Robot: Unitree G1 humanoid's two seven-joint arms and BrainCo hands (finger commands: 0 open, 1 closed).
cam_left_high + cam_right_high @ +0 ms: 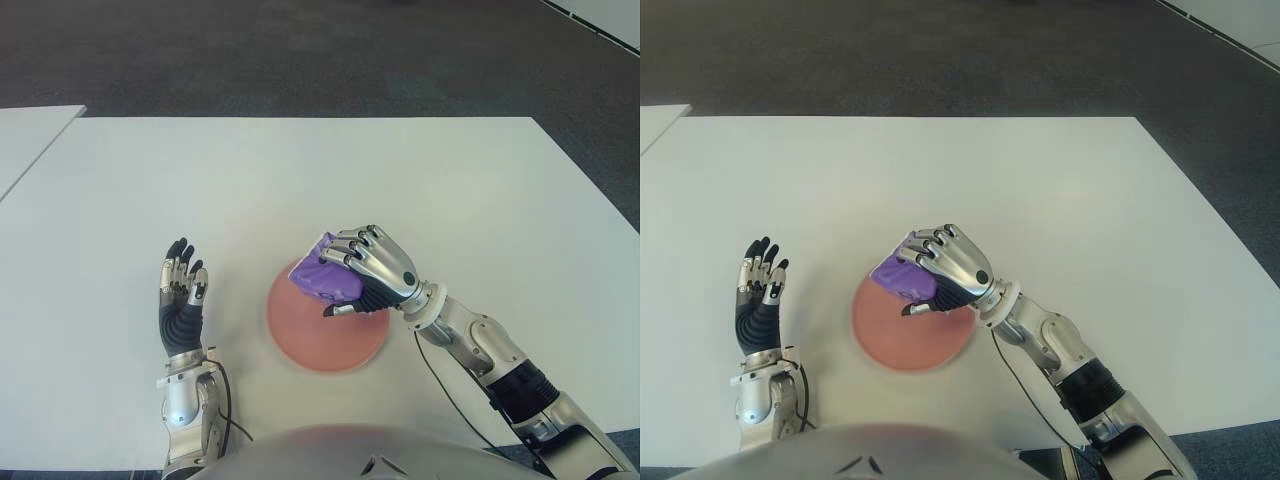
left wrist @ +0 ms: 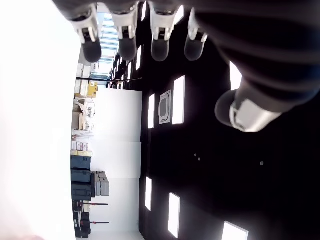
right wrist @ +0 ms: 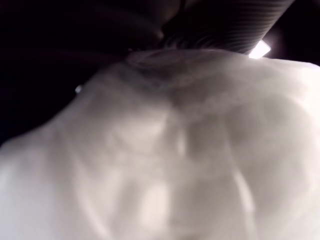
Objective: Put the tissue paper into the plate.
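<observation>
While curled, right hand [image 1: 372, 268] grips tissue pack [image 1: 322, 276] — over plate [image 1: 325, 340].

Table [image 1: 300, 180]: matt white, smooth. Plate [image 1: 320, 345]: smooth pink plastic. Tissue paper [image 1: 318, 275]: crinkled purple wrap. Right hand [image 1: 372, 268]: glossy metal.

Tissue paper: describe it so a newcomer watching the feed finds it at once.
On the white table, look near its front edge for the round pink plate. Over the plate's far rim, the right hand grips the tissue paper. It is a crumpled purple pack, the only purple thing in view; the left hand, left of the plate, holds nothing.
</observation>
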